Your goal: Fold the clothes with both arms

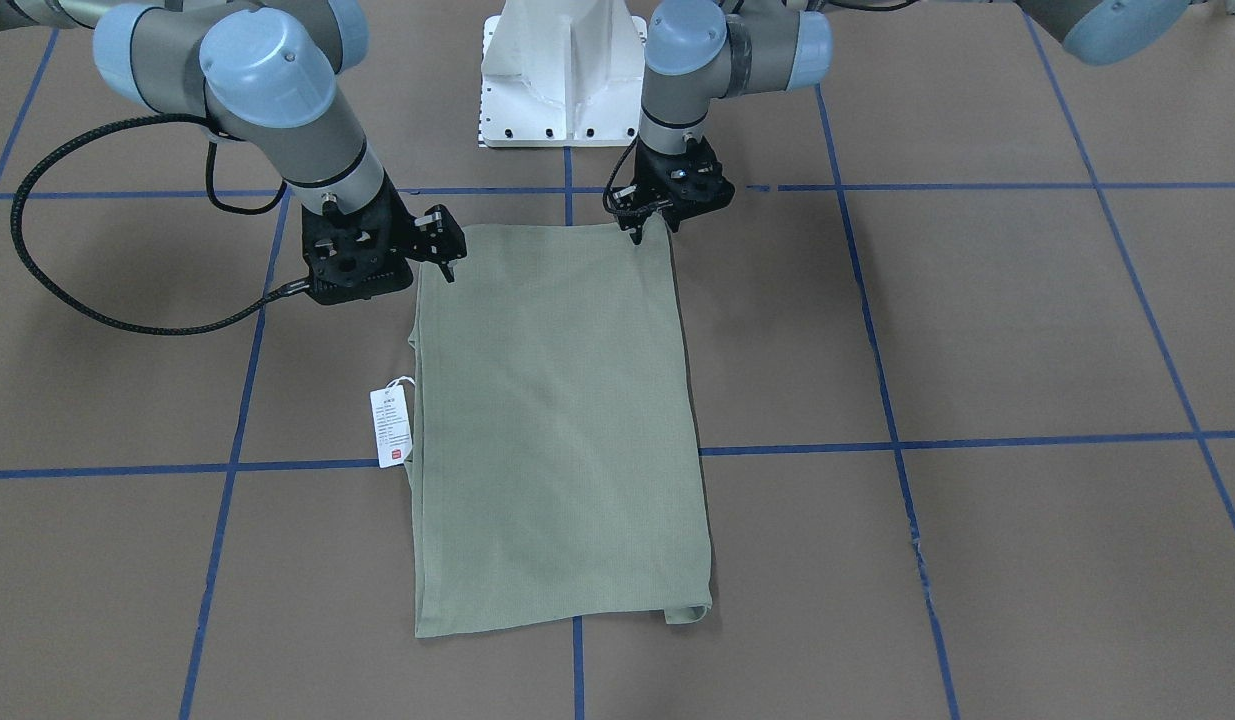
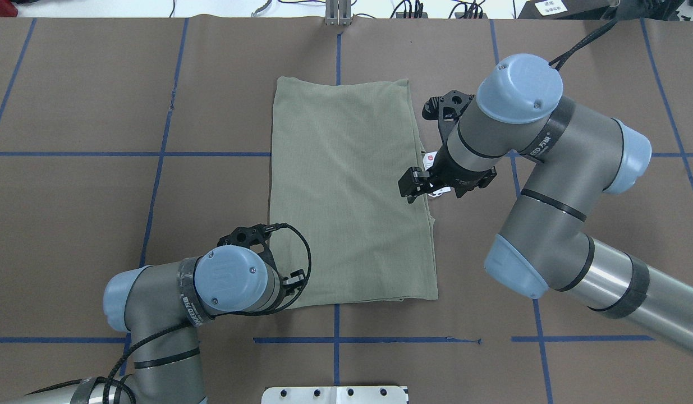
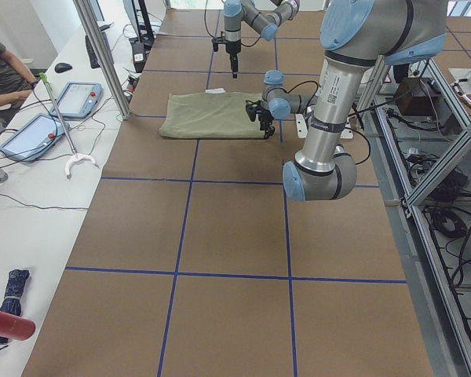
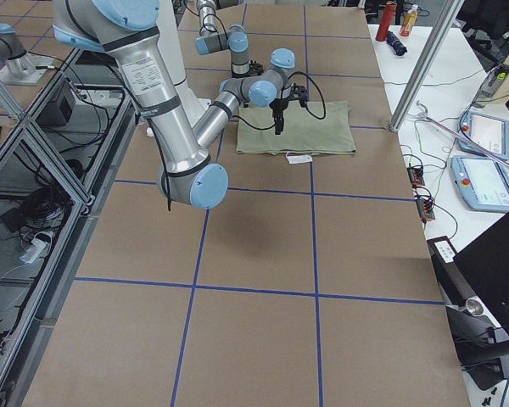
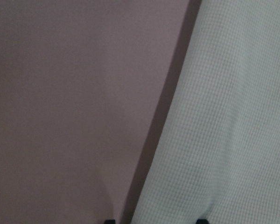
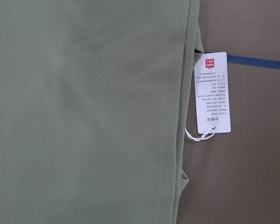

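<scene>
The sage-green clothes lie flat on the brown table, folded into one long rectangle. A white hang tag on its string sticks out from the long edge on my right side. My left gripper is low at the shirt's near corner on my left. It is open, and in the left wrist view the shirt's edge runs between its fingertips. My right gripper hovers open over the opposite long edge, near the tag, holding nothing.
The white pedestal base stands at the robot's edge of the table. Blue tape lines grid the brown surface. A side bench holds tablets beside a metal pole, and a seated person is there.
</scene>
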`<state>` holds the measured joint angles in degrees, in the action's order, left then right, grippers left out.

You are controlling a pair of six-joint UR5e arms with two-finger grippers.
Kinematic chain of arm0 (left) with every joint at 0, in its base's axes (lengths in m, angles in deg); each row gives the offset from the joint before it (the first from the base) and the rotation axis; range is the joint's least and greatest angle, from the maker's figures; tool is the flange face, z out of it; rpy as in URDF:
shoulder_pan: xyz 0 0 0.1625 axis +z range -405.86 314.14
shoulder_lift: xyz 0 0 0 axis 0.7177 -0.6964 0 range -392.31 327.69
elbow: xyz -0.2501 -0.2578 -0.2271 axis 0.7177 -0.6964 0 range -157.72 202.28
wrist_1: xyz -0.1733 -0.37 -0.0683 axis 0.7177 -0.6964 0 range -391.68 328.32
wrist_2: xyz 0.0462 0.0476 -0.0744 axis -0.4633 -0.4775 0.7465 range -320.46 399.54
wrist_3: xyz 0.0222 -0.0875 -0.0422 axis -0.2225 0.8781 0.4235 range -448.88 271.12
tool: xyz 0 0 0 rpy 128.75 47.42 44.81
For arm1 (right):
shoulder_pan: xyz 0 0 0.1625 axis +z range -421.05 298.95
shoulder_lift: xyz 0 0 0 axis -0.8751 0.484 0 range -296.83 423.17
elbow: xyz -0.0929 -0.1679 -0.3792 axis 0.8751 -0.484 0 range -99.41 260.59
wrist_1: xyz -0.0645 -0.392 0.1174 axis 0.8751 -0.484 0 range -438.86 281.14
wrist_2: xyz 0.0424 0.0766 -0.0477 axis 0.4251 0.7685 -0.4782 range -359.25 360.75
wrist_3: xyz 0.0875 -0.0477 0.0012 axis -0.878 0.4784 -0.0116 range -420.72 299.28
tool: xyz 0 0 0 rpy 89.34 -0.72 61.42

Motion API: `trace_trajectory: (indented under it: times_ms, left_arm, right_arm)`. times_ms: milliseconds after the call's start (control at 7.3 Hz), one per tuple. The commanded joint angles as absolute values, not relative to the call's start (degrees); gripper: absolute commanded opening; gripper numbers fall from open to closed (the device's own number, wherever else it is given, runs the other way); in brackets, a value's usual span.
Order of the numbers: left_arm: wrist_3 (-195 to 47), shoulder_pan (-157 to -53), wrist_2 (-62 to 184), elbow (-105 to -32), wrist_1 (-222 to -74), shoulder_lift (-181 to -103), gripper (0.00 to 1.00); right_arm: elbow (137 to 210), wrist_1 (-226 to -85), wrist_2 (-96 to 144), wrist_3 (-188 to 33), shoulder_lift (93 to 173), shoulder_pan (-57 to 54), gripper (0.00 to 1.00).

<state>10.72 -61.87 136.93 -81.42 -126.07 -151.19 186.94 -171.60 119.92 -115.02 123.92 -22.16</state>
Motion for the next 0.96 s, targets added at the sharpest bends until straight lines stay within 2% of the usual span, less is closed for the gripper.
trace_trajectory:
  times_ms: [0,137,274,411,822]
  left_arm:
    - [10.7,-61.86,137.01,-81.43,-125.99,-151.31,0.33]
    - [10.61,-61.6,137.01,-81.25,-126.16,-151.31,0.3]
    - [10.61,-61.51,137.01,-81.51,-126.17,-151.31,0.19]
    - [10.61,-61.51,137.01,-82.04,-126.17,-151.4,0.0]
    - [10.26,-61.51,137.01,-83.09,-126.34,-151.31,0.0]
  right_arm:
    - [186.85,-171.67,120.02,-114.6,123.99,-21.68,1.0]
    - [186.85,-171.67,120.02,-114.51,124.07,-21.5,1.0]
    - [186.85,-171.76,120.02,-114.5,124.07,-21.42,1.0]
    - [186.85,-171.76,120.11,-114.5,124.07,-21.41,1.0]
    - [187.55,-171.32,120.28,-116.16,124.86,-21.5,1.0]
